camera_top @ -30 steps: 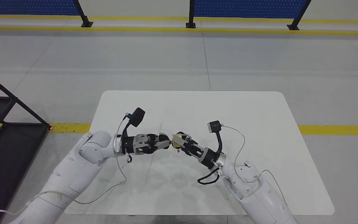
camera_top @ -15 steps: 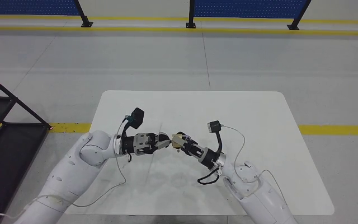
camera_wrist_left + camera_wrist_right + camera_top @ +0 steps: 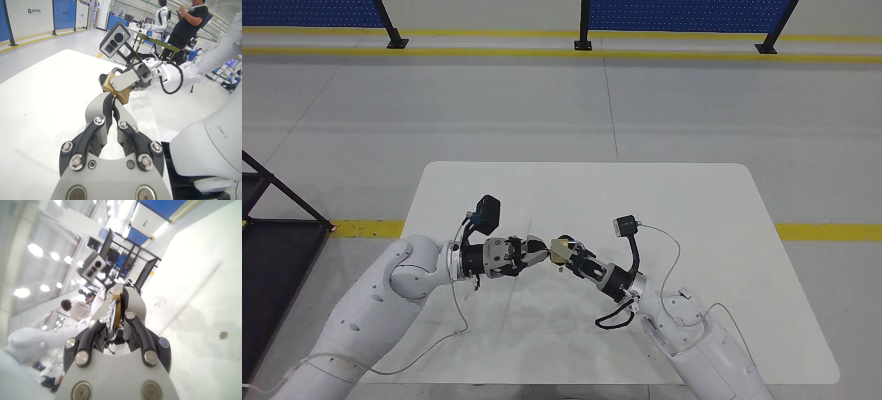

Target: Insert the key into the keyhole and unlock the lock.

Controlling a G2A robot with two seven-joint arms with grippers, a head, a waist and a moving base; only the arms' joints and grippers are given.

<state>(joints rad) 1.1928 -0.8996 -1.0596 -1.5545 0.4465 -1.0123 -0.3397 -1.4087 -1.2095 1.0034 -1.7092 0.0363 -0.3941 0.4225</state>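
From the top view I see both arms meet above the middle of the white table [image 3: 692,220], left gripper [image 3: 539,252] nose to nose with right gripper [image 3: 566,256], the joint too small to judge. My left wrist view shows more: jaws nearly closed, pinching the key [image 3: 114,97], its metal against the bottom edge of the brass lock [image 3: 123,97]; how deep, I cannot tell. In the right wrist view the jaws are clamped across the lock body, shackle [image 3: 111,317] toward the camera. The panels [image 3: 32,17] behind carry lettering

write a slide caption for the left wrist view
Left gripper holds the key at the base of the brass padlock clamped in the right gripper, above the white table.
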